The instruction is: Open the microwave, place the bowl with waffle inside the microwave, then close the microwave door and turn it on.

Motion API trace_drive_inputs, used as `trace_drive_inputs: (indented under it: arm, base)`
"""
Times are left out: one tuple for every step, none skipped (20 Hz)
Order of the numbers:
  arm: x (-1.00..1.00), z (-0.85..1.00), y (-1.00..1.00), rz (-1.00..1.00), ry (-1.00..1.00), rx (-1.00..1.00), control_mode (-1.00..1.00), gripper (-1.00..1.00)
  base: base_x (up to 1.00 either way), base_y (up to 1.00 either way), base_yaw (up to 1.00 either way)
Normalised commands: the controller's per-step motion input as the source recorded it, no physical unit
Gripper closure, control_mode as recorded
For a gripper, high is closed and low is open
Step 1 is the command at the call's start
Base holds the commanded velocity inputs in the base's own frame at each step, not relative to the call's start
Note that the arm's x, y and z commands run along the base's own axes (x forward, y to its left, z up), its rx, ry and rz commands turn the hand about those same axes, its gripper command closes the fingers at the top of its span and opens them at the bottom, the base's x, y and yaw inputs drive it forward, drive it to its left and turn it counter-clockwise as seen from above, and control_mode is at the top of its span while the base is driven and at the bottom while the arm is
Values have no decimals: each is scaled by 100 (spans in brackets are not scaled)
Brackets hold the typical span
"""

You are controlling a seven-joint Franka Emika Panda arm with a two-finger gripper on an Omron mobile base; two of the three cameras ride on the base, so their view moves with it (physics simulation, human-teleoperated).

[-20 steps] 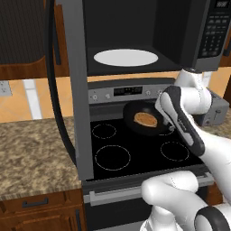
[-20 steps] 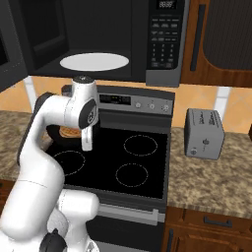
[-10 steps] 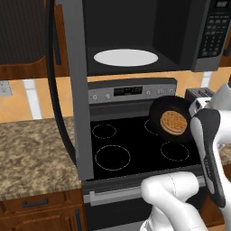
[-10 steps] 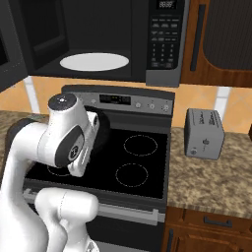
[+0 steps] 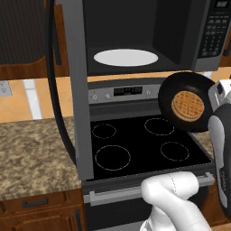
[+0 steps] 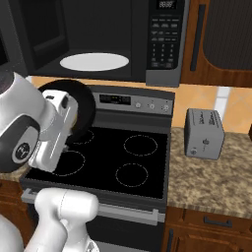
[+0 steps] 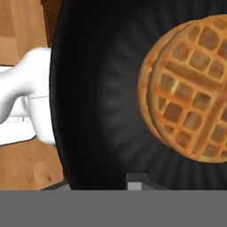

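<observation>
microwave (image 5: pixel 149 31) is standing open, its door (image 5: pixel 74 90) swung out to the left, white round plate (image 5: pixel 125 57) lying bare inside. hand (image 7: pixel 135 181) is gripping the rim of the black bowl (image 5: pixel 187 101), holding it in the air above the stove (image 5: pixel 144 144), tipped steeply so its inside is facing the left base camera. waffle (image 5: pixel 188 106) is sitting against the bowl's floor. bowl is hanging below and right of the cavity opening. gray toaster (image 6: pixel 203 134) is standing on the bench (image 6: pixel 211 177) right of the stove.

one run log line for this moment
phase: carrying | gripper: shut on bowl | waffle: in bowl | microwave door: open | bowl: tilted, above stove
</observation>
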Motion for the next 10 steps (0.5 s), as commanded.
trace_drive_inputs:
  arm:
    - [0, 100, 14, -1, -43, 0, -100, 100]
    - [0, 100, 14, -2, -39, 0, -100, 100]
    - [0, 100, 14, -3, -39, 0, -100, 100]
    - [9, 100, 19, -3, -41, 0, -100, 100]
    - [21, 93, 21, -1, -39, 0, -100, 100]
    - [29, 89, 27, 0, -39, 0, -100, 100]
    - [37, 88, 36, 0, -26, -4, -100, 100]
    - [51, 86, 44, 0, -3, -11, -100, 100]
    - [55, 86, 50, 3, 0, -19, -100, 100]
    - [54, 86, 49, 6, 19, -25, -100, 100]
  base:
    - [0, 0, 0]
    - [0, 0, 0]
    - [0, 0, 0]
    - [0, 0, 0]
    - [0, 0, 0]
    - [0, 0, 0]
    - [0, 0, 0]
    - [0, 0, 0]
    - [0, 0, 0]
    - [0, 0, 0]
